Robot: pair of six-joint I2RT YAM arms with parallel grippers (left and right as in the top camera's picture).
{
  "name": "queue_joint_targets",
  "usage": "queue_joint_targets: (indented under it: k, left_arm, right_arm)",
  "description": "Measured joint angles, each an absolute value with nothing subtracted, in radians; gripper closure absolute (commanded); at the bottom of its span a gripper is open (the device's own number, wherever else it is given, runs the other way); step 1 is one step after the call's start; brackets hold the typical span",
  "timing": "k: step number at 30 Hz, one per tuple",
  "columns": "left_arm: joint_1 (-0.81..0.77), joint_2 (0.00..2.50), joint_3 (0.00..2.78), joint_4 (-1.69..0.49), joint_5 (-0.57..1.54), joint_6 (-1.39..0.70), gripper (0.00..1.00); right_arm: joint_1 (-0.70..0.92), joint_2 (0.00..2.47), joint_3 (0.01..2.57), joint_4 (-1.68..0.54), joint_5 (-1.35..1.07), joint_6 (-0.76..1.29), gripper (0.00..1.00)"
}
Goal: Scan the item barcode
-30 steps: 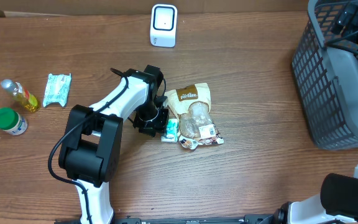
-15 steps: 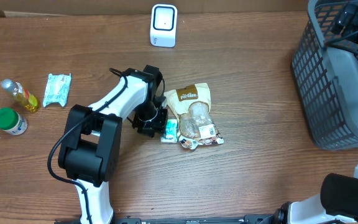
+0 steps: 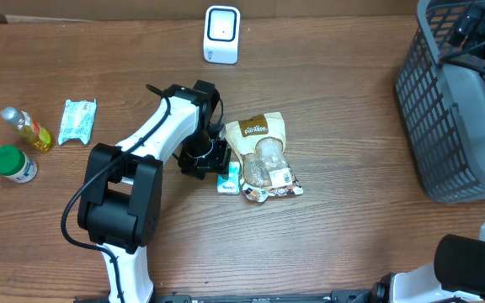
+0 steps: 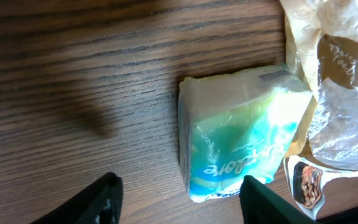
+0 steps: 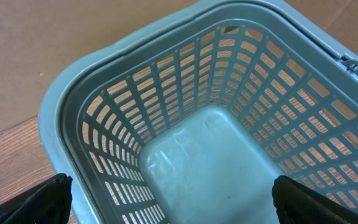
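Evidently little is done: the small teal-and-white plastic tissue packet (image 4: 241,130) is lying on the wooden table at frame centre, touching the tan snack bag (image 3: 263,147), well apart from the white box scanner (image 3: 221,34) at top centre. The left gripper (image 4: 185,202) is hovering spread around it, pinching nothing. The right gripper (image 5: 173,199) is gaping over the grey plastic basket (image 5: 55,130). Lifting and presenting are remaining. The packet's cursive writing and the bag's logo are showing clearly.
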State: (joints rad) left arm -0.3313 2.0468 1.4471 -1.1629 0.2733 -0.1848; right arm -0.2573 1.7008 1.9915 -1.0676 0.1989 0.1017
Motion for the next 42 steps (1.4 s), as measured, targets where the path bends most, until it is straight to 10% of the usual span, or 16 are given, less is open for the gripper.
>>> queue_joint_targets:
  k: [12,20,29,42]
  left_arm:
    - [-0.331,2.046,1.44,-1.084,0.315,-0.199,0.48]
    - [-0.331,2.03,1.347,-0.976,0.343,-0.216,0.96]
    - [-0.277,2.016,1.354,-1.089,0.203,-0.21,0.94]
    - [-0.116,2.016,1.404,-1.064,0.045,-0.196,0.53]
  right_arm:
    - [-0.257,1.701,1.991,-1.068,0.199,0.101,0.0]
    - [-0.257,1.701,1.991,-1.068,0.199,0.101,0.0]
    - [-0.257,1.701,1.991,-1.067,0.199,0.101,0.0]
    - [-0.257,1.701,1.991,-1.068,0.199,0.101,0.0]
